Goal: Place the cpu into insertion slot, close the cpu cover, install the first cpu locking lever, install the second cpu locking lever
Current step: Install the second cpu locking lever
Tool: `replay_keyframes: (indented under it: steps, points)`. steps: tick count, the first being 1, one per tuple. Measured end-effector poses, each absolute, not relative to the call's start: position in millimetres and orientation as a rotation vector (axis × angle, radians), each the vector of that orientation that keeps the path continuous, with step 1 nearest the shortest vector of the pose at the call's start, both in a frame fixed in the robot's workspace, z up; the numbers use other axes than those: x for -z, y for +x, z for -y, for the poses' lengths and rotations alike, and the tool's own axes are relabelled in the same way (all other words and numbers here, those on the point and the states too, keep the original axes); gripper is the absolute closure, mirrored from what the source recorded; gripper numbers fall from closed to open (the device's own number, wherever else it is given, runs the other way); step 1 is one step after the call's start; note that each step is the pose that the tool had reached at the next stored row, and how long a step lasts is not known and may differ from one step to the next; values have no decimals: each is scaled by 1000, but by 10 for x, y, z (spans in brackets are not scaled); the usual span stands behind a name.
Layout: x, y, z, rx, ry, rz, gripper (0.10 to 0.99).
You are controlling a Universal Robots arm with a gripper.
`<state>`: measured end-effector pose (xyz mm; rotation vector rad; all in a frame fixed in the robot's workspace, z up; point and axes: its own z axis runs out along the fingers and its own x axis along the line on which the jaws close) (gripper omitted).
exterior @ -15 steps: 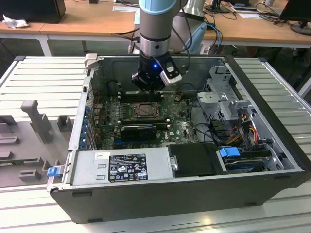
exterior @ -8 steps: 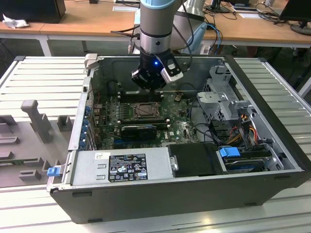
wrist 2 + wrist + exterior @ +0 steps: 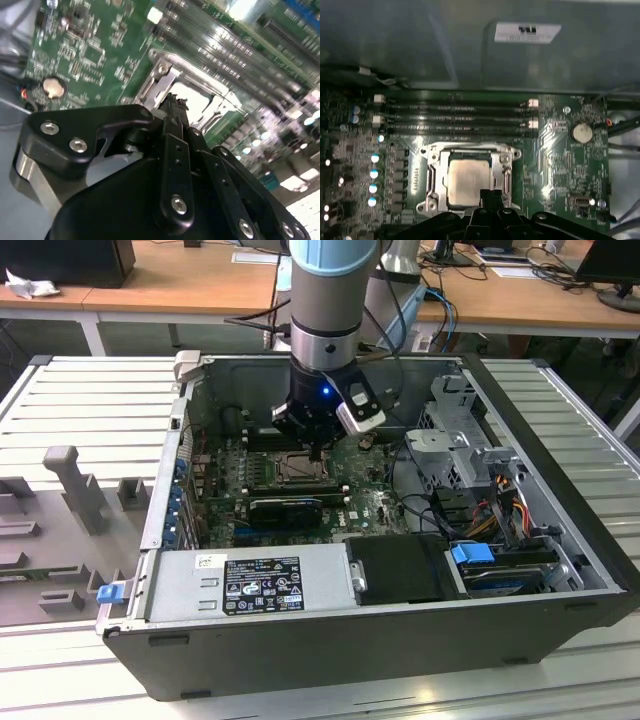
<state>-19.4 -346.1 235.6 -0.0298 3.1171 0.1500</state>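
I'm seeing the cpu (image 3: 468, 182) lying flat in the insertion slot (image 3: 504, 156), its silver face looking up through the window of the cpu cover (image 3: 432, 176), which is lying down flat over it in the first wrist view. The slot is sitting on the green motherboard (image 3: 560, 165), just beside the long memory slots (image 3: 455, 117) and apart from the round coin battery (image 3: 581, 132).

My pincer (image 3: 490, 194) is hovering right at the near edge of the slot, fingertips drawn together into one narrow point and gripping nothing that I can make out. In the second wrist view the same closed tips (image 3: 175, 104) are pointing at the metal frame around the chip.

In the exterior view the arm (image 3: 330, 300) is reaching straight down into the open computer case (image 3: 540, 570), which is lying on its side on the slatted worktop (image 3: 90, 390), with the pincer (image 3: 318, 452) over the board's middle.
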Motion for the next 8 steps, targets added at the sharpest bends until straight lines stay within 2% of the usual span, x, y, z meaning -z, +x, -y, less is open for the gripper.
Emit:
replay_keyframes:
  steps: [8]
  points:
    - [-2393,-195,3622,-150,-27,-3117,980]
